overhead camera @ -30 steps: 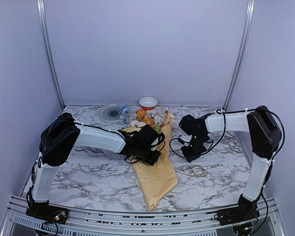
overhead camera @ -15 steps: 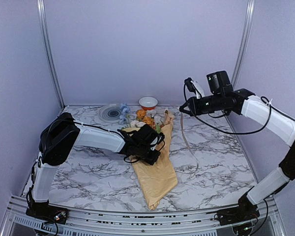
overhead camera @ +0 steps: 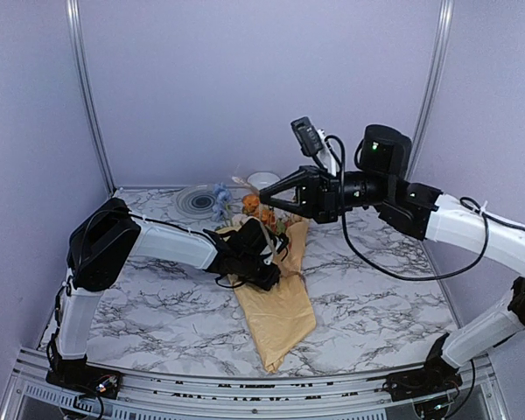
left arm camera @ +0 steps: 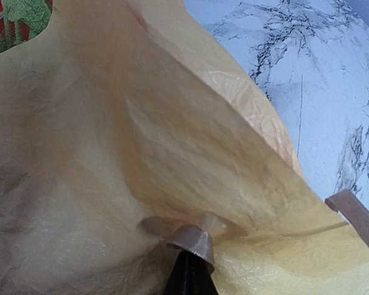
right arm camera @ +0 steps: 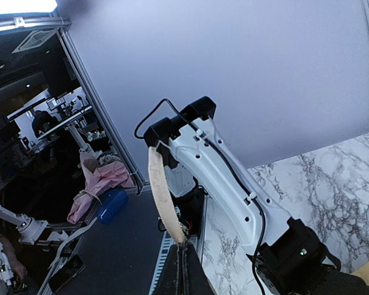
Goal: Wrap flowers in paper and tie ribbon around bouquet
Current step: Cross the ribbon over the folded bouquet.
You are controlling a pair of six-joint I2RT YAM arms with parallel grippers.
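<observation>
1. Top view: the bouquet (overhead camera: 280, 315) lies on the desk (overhead camera: 157, 306) with its narrow tip toward the near edge and the flowers (overhead camera: 258, 208) toward the back wall.
   - Your left end effector (overhead camera: 264, 273) sits on the upper part of the cone, fingers pressed together. I read this as a hold-down, so the wrap does not spring open before it is tied.
   - Your right end effector (overhead camera: 264, 199) hangs in the air above the flower heads, pointing left. A short pale end of the ribbon (overhead camera: 243, 183) pokes out past its tips, and the rest of the strand is too thin to trace here. Holding it high probably lets the strand pass over the cone without dragging.

2. Left wrist view: crinkled tan-yellow paper (left arm camera: 111, 153) fills nearly everything.
   - Green leaves of the flowers (left arm camera: 15, 18) show at the top left and bare desk (left arm camera: 332, 74) at the top right.
   - The left end effector (left arm camera: 189, 264) is closed, its tips driven into the sheet, which puckers around them.
   - You cannot tell from here whether a fold is caught between the fingers or only pinned down.

3. Right wrist view: the right end effector (right arm camera: 184, 246) is clamped shut on the ribbon (right arm camera: 160, 190).
   - The strand rises from the fingertips as a stiff beige curve.
   - It is lifted clear of the desk (right arm camera: 332, 184), and the ribbon also runs down from the fingers to the wrap at your left end effector.
</observation>
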